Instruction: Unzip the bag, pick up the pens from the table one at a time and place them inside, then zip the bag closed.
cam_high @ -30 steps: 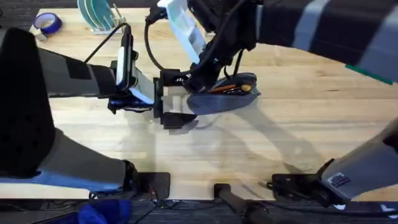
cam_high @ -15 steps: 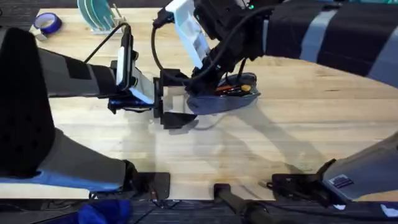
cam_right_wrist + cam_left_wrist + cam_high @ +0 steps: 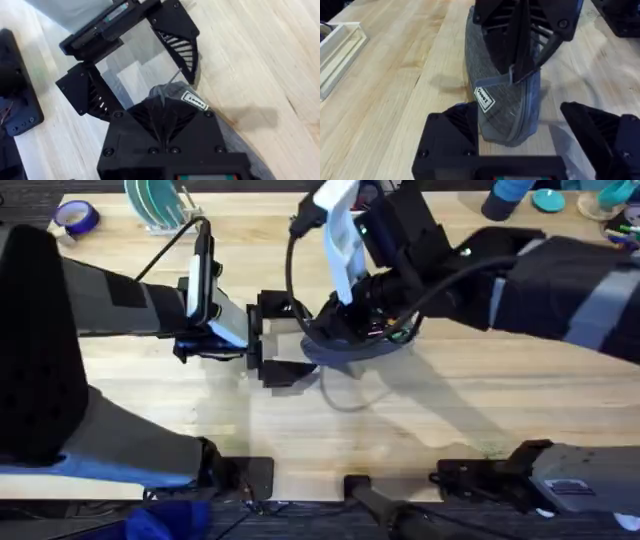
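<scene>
**Both grippers at the pouch's end**

The bag (image 3: pixel 355 345) lies mid-table (image 3: pixel 500 410), pens (image 3: pixel 385 330) inside. The left gripper (image 3: pixel 283 340) stands released, fingers straddling the bag's end without clamping. The right gripper (image 3: pixel 520 75) is clenched on the zipper pull. The right arm now hides more of the bag than a second ago. A small white label (image 3: pixel 484 98) bears a few printed characters, unreadable here. Blue tape roll (image 3: pixel 76 218) sits at the far-left corner.

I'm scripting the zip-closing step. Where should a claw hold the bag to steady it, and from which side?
Grip the bag's narrow end nearest the left claw, coming in level along the table. That end tapers thin enough to fit between the open fingers, and it likely anchors the bag while the right claw works the zipper.
</scene>
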